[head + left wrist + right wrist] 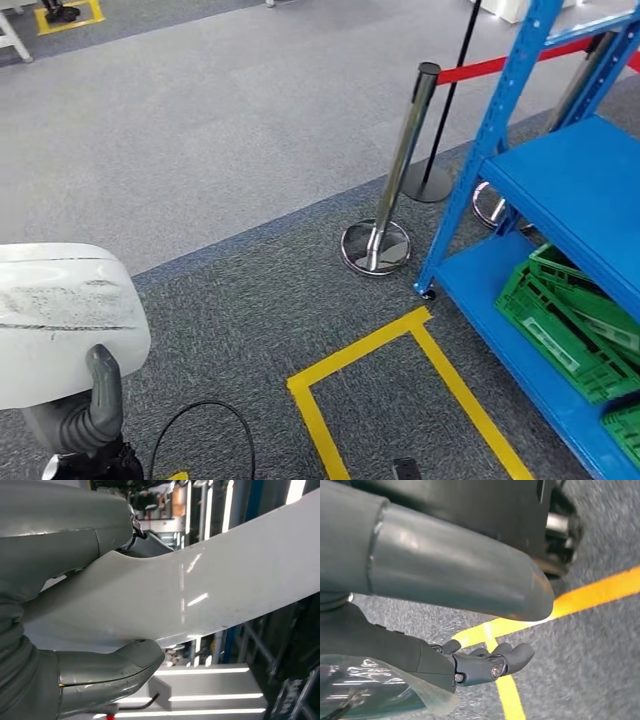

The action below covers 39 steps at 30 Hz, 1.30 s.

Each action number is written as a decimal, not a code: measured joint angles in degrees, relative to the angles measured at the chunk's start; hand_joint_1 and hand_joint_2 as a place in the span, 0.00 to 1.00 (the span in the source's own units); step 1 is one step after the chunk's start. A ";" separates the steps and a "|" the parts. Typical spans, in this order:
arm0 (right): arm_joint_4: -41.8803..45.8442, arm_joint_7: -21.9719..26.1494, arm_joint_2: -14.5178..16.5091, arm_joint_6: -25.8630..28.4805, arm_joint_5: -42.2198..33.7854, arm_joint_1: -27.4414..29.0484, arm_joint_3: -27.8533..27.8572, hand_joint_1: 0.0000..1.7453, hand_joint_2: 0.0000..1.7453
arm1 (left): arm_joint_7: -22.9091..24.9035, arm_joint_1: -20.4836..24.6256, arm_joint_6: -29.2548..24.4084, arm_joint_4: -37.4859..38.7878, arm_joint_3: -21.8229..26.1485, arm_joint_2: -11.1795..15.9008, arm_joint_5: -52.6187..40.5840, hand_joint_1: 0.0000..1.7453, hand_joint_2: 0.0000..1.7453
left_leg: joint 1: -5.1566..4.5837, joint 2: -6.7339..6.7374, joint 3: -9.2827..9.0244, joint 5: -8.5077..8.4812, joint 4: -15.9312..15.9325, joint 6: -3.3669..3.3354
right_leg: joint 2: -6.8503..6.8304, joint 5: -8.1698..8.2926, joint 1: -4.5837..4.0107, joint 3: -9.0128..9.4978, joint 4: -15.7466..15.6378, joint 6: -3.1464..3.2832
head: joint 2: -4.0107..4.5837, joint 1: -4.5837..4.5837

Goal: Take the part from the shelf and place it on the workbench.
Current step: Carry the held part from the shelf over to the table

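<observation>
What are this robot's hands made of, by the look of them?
The left hand has a thick grey thumb above a grey ribbed cover like a rubber bellows, with a black cable looping beside it. The right hand has a smooth grey thumb and darker jointed fingers fixed with small screws.

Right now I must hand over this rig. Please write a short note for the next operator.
Left hand: grips the white part, thumb on one face, fingers on the other.
Right hand: holds nothing, fingers apart, over the floor by the yellow tape.
Done: the part is off the blue shelf, which stands to the right.
Left: carry the part to the workbench and set it down.
</observation>
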<state>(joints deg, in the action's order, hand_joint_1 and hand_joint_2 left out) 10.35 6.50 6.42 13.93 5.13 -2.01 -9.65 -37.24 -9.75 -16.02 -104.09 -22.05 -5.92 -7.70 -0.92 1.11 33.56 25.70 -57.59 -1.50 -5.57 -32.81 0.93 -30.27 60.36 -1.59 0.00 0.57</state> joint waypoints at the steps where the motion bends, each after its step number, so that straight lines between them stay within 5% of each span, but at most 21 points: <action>1: 0.03 0.07 0.02 -0.28 0.09 0.05 -0.14 0.00 0.00 | -0.13 0.06 0.22 -0.02 -0.01 -0.07 0.28 1.00 1.00 | 0.19 -0.67 -0.45 -0.23 0.53 -0.23 | 1.89 -1.18 0.03 -1.08 2.25 -0.07 | 0.00 0.15; 3: 0.00 0.13 -0.03 -0.59 0.16 0.17 -0.32 0.00 0.00 | -0.29 0.11 0.45 -0.02 0.01 -0.15 0.76 1.00 1.00 | 0.15 -2.03 -0.61 -0.21 0.67 -0.54 | 4.90 -3.97 -0.04 -4.95 9.33 -0.02 | 0.00 0.40; 5: -0.02 0.14 -0.08 -0.74 0.24 0.31 -0.47 0.00 0.00 | -0.33 -0.01 0.48 -0.02 0.06 -0.16 0.94 1.00 1.00 | 0.11 -3.71 -0.68 -0.09 0.63 -0.67 | 5.50 -4.19 -0.14 -8.03 13.30 -0.01 | 0.00 0.60; 7: -0.03 0.22 -0.10 -0.77 0.35 0.39 -0.55 0.00 0.00 | -0.33 -0.06 0.49 -0.02 0.13 -0.16 0.97 1.00 1.00 | 0.16 -5.56 -0.82 0.09 0.41 -0.50 | 6.07 -0.28 -0.08 -7.28 9.41 -0.02 | 0.00 0.69; 9: -0.09 0.34 -0.10 -0.74 0.50 0.41 -0.63 0.00 0.00 | -0.32 -0.04 0.51 -0.03 0.21 -0.19 0.76 1.00 1.00 | 0.23 -7.15 -0.67 0.60 -0.40 0.00 | 8.76 3.23 0.31 -4.42 2.54 -0.04 | 0.00 0.69; 11: -0.19 0.38 -0.11 -0.69 0.67 0.32 -0.83 0.00 0.00 | -0.31 -0.04 0.58 -0.05 0.27 -0.21 0.41 1.00 1.00 | 0.39 -8.45 -0.19 0.98 -1.14 0.62 | 10.74 3.72 0.42 -2.78 -0.46 0.14 | 0.00 0.69; 13: -0.22 0.37 -0.13 -0.64 0.76 0.19 -0.98 0.00 0.00 | -0.29 -0.14 0.63 -0.07 0.31 -0.20 0.17 1.00 1.00 | 0.62 -9.72 0.17 1.00 -1.31 1.07 | 9.85 3.53 0.30 -2.38 -0.64 0.65 | 0.00 0.67; 15: -0.21 0.37 -0.10 -0.58 0.92 0.20 -1.03 0.00 0.00 | -0.28 -0.20 0.57 -0.11 0.33 -0.16 -0.05 1.00 1.00 | 0.53 -7.99 0.81 1.89 -2.80 1.57 | 8.26 3.45 0.35 -1.85 -0.94 1.20 | 0.00 0.43; 18: -0.23 0.26 -0.08 -0.40 1.31 0.41 -1.22 0.00 0.00 | -0.10 -0.12 0.15 -0.17 0.34 -0.11 -0.72 1.00 1.00 | 0.54 -2.71 5.42 6.29 -12.38 2.37 | 5.40 3.01 0.10 -1.13 -1.16 1.76 | 0.00 -0.04; 20: -0.23 0.10 -0.09 -0.33 1.53 0.52 -1.44 0.00 0.00 | 0.13 -0.28 -0.18 -0.17 0.34 -0.07 -1.20 1.00 1.00 | 0.75 -1.89 8.17 7.45 -17.37 2.51 | 3.56 2.60 -0.09 -0.81 -1.16 1.88 | 0.00 -0.06; 22: -0.23 -0.05 -0.09 -0.33 1.84 0.49 -1.68 0.00 0.00 | 0.22 -0.44 -0.58 -0.17 0.35 -0.05 -1.74 1.00 1.00 | 0.76 -1.44 7.00 4.50 -14.38 2.17 | 1.91 2.13 -0.24 -0.28 -1.16 1.87 | 0.00 -0.06; 24: -0.24 -0.22 -0.05 -0.29 2.24 0.42 -1.96 0.00 0.00 | 0.25 -0.46 -0.95 -0.18 0.34 -0.06 -2.18 1.00 1.00 | 0.18 0.84 3.35 0.79 -6.70 1.37 | 0.49 1.56 -0.42 0.35 -1.23 1.71 | 0.00 -0.05; 26: -0.25 -0.34 0.00 -0.13 2.53 0.36 -2.22 0.00 0.00 | 0.33 -0.41 -1.19 -0.21 0.36 -0.08 -2.43 1.00 1.00 | -0.60 2.87 1.30 -0.07 -2.32 0.65 | -0.76 1.07 -0.63 0.77 -1.36 1.26 | 0.00 -0.05; 28: -0.21 -0.36 0.12 0.12 2.64 0.17 -2.41 0.00 0.00 | 0.45 -0.52 -1.43 -0.25 0.40 -0.09 -2.75 1.00 1.00 | -0.89 2.20 1.05 0.24 -1.56 0.15 | -2.06 0.78 -0.69 1.32 -1.69 0.72 | 0.00 -0.02; 29: -0.15 -0.33 0.19 0.24 2.68 0.06 -2.48 0.00 0.00 | 0.51 -0.66 -1.57 -0.28 0.43 -0.10 -2.94 1.00 1.00 | -0.77 1.48 0.79 0.09 -1.11 -0.07 | -1.70 0.52 -0.64 1.55 -1.69 0.48 | 0.00 0.10; 31: -0.05 -0.29 0.27 0.37 2.75 0.03 -2.62 0.00 0.00 | 0.58 -0.70 -1.88 -0.35 0.44 -0.16 -3.30 1.00 1.00 | -0.35 0.13 0.08 -0.22 -0.17 -0.62 | 1.45 -1.01 -0.47 0.70 0.64 0.13 | 0.00 0.29; 33: -0.07 -0.46 0.25 0.37 2.93 0.16 -2.80 0.00 0.00 | 0.61 -0.70 -2.23 -0.39 0.41 -0.24 -3.61 1.00 1.00 | -0.11 -1.15 -0.19 -0.25 0.08 -1.00 | 4.84 -3.95 -0.30 -3.23 7.68 -0.04 | 0.00 0.61; 35: -0.10 -0.74 0.22 0.30 3.26 0.30 -2.93 0.00 0.00 | 0.68 -0.86 -2.57 -0.39 0.40 -0.27 -3.79 1.00 1.00 | -0.07 -2.77 -0.26 -0.12 0.05 -1.14 | 5.52 -5.24 -0.25 -7.59 14.03 -0.30 | 0.00 0.79; 37: -0.13 -0.92 0.21 0.18 3.46 0.43 -3.05 0.00 0.00 | 0.74 -0.95 -2.79 -0.39 0.40 -0.27 -3.92 1.00 1.00 | 0.08 -4.63 -0.49 0.09 -0.11 -0.97 | 5.72 -2.11 -0.12 -8.35 12.56 -0.54 | 0.00 0.80; 39: -0.21 -0.99 0.21 0.11 3.51 0.51 -3.25 0.00 0.00 | 0.78 -0.97 -2.89 -0.39 0.39 -0.27 -4.01 1.00 1.00 | 0.28 -6.39 -0.59 0.61 -0.75 -0.34 | 7.89 2.56 0.31 -5.89 5.22 -0.89 | 0.00 0.84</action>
<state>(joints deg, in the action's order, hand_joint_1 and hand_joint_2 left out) 10.14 5.51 6.63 14.04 8.64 -1.50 -12.90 -36.47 -10.71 -18.91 -104.48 -21.66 -6.19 -11.71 -0.65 -5.28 32.97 26.31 -58.34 -1.84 2.32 -30.25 1.24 -36.16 65.58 -2.48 0.00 1.41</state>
